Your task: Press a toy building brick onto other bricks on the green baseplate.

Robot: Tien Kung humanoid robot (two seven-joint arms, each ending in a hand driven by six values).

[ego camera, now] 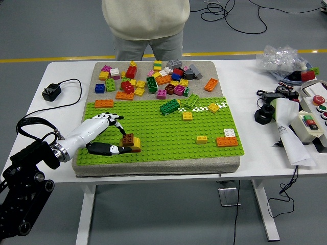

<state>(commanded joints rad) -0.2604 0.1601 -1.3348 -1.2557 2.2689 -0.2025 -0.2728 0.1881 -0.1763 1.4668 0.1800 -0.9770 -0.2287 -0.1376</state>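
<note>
— Looking at the left hand [104, 133], where is the brick it has to press?

— Just to its right. A brown brick [127, 139] sits on top of a yellow brick [134, 147] near the front-left corner of the green baseplate [168, 133]. The thumb lies low along the plate with its tip beside the stack; the fingers [113, 120] arch over toward it from behind.

— Is the hand clamped on it?

— I judge not: the digits look spread and relaxed, beside the stack and not closed around it.

— Which way does the stack run?

— Its long axis looks roughly left to right, in line with the thumb. Any push should come from above, so the hand needs to shift slightly right and down.

— And the other arm?

— Not visible, so the left hand is the only one near.

— Counts?

— One brown on one yellow here. Elsewhere on the plate I count about seven more bricks. The loose pile [153, 79] behind holds too many to count surely. One person [146, 23] stands at the far side, hands unseen.
</note>
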